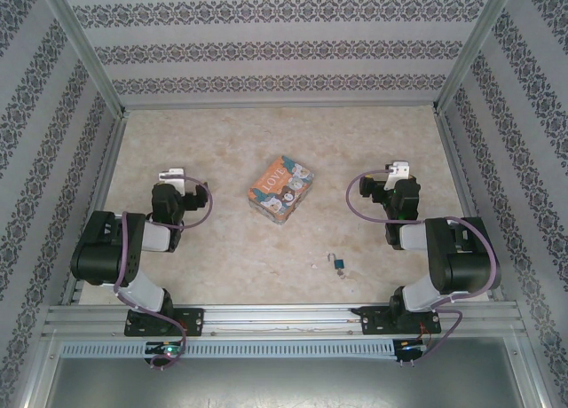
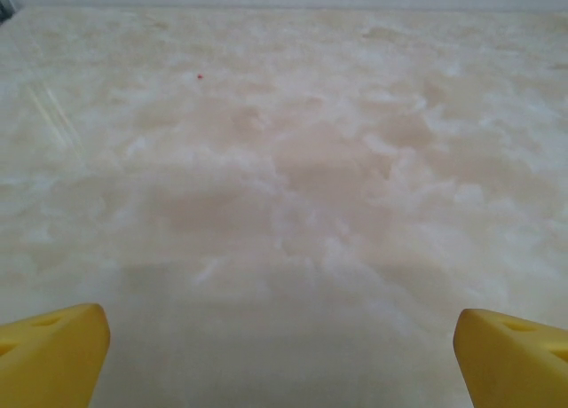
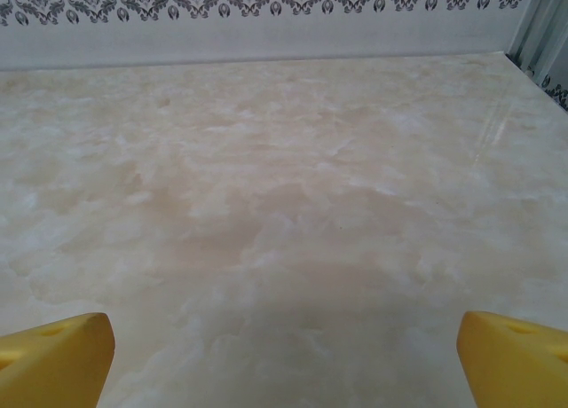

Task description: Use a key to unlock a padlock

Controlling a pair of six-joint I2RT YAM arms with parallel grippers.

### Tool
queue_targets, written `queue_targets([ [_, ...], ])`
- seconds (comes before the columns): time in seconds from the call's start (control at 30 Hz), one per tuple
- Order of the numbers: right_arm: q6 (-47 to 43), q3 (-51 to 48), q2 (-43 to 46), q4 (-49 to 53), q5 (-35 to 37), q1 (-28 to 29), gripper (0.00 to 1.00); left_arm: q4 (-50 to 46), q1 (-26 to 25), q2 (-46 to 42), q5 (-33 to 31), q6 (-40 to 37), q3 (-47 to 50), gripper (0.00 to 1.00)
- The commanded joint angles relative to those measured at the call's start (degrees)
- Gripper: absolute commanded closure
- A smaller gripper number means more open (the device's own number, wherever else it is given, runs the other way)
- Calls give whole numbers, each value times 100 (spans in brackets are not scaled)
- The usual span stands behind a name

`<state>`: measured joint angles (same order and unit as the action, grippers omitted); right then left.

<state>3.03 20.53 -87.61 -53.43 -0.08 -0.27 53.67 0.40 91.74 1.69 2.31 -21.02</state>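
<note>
— Where is the padlock [image 1: 339, 265] found?
— In the top view it is seen lying on the marbled table [image 1: 222, 239], lower right of centre. The teal body is laid flat and the thin silver shackle is pointed toward the upper left. Whether the shackle is latched cannot be told. Nothing is touching it.

— And the key [image 1: 318, 265]?
— A dark speck is made out just below the padlock, apart from it. Its shape cannot be told at this size.

— What is set above them in the frame?
— The bear-print tin [image 1: 280, 188] marked "LOVE" is placed near the middle, turned at an angle and well apart from the padlock.

— How is the left gripper [image 2: 284, 359] held?
— It is spread wide. In the left wrist view its yellow fingertips [image 2: 49, 350] are seen at the two bottom corners, with bare table between them, and nothing is pinched. A tiny red dot [image 2: 200, 75] is noticed on the surface at upper left.

— And the right gripper [image 3: 284, 359]?
— The same is shown in the right wrist view: the yellow fingertips [image 3: 53, 355] are seen at the bottom corners, wide apart, with nothing gripped. A patterned wall [image 3: 266, 0] is seen along the top edge.

— Where are the arms seen in the top view?
— The left arm [image 1: 115, 248] is folded at centre left and the right arm [image 1: 453, 253] at centre right, with the tin between them. Both are well apart from the padlock and key.
</note>
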Motion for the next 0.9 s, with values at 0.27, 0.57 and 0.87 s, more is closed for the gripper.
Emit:
queue_targets([
  [0.27,-21,80,-10,-124,-67,-26,2,263,75,-40,-64,-92,-25,1],
  [0.57,-46,91,-10,-102,-33,0,2,235,74,-31,-64,-99,-30,1],
  [0.87,-65,100,-2,-71,-2,25,1,238,75,-36,-64,-101,-33,1],
])
